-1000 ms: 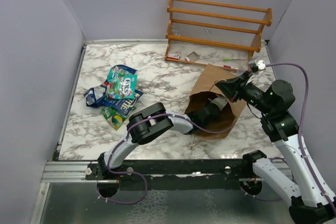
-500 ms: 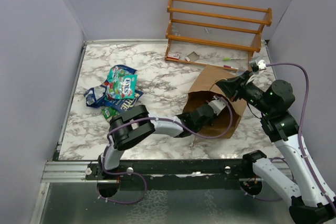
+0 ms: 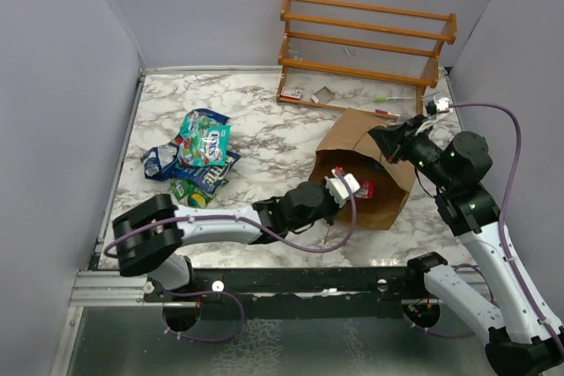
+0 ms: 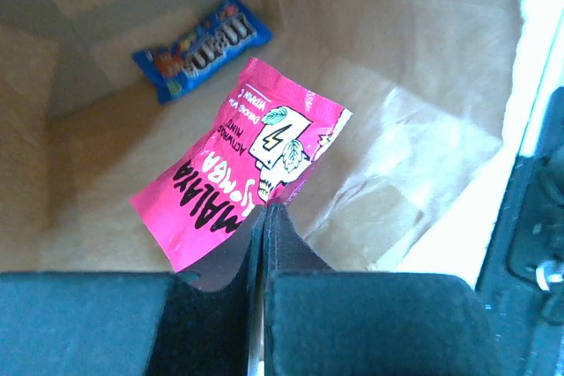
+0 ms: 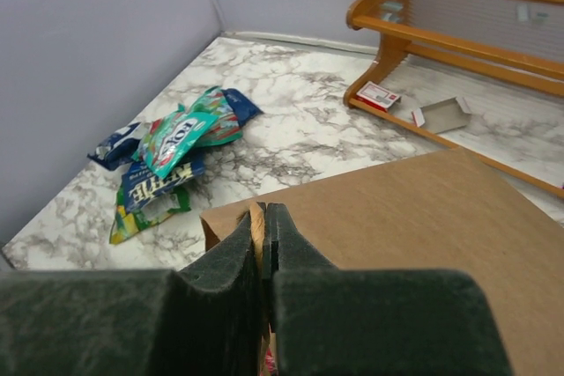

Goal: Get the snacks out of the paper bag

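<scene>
Bright, even light with soft shadows; the left wrist view glares white beyond the paper bag (image 4: 423, 59).

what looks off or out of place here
The paper bag lies tipped on its side, not upright, its handle pinched by the right gripper. A blue packet is inside. Loose scraps lie under the wooden rack.

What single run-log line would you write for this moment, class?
left gripper: shut on pink packet | right gripper: shut on paper bag handle | in bag: blue packet | out: pile of packets on table
</scene>
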Controlling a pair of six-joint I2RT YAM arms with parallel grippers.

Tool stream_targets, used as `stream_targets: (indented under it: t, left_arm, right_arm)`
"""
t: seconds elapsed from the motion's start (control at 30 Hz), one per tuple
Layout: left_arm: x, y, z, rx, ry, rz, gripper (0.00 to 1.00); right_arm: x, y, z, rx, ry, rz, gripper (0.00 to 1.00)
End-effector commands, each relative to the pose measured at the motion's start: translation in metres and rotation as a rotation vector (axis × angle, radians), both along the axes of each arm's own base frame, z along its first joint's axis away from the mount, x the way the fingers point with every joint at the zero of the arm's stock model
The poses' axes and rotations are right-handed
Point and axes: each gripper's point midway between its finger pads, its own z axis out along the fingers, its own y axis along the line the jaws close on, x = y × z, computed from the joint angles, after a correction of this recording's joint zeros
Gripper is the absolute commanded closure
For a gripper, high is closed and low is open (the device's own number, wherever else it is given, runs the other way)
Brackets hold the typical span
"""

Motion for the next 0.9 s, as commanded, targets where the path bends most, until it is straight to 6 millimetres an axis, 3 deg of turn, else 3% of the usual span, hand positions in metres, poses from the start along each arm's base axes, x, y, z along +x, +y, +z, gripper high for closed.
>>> stream_targets:
  t: [0.0, 0.13, 0.23, 0.5, 0.67, 0.87]
  left_arm:
    - [-0.023, 0.017, 0.06, -0.101, -0.05, -0.098, 1.0]
    - [-0.038, 0.044, 0.098, -0.158, -0.081, -0.132, 1.0]
    - [-0.037, 0.07, 0.122, -0.177, -0.117, -0.079, 1.0]
    - [0.013, 0.157, 0.173, -0.151, -0.251, 0.352, 1.0]
    - [0.054, 0.228, 0.176, -0.05, -0.308, 0.76, 1.0]
    - [0.111, 0.301, 0.142, 0.059, -0.17, 1.03, 1.0]
  right_arm:
    - [0.016, -0.022, 0.015, 0.027, -0.031, -0.159, 0.98]
    - [0.019, -0.027, 0.015, 0.029, -0.034, -0.192, 0.98]
    - [0.021, -0.029, 0.016, 0.028, -0.036, -0.202, 0.98]
    - [0.02, -0.026, 0.014, 0.025, -0.04, -0.186, 0.98]
    - [0.019, -0.025, 0.013, 0.022, -0.036, -0.179, 0.98]
    - [0.019, -0.024, 0.012, 0.019, -0.037, -0.171, 0.98]
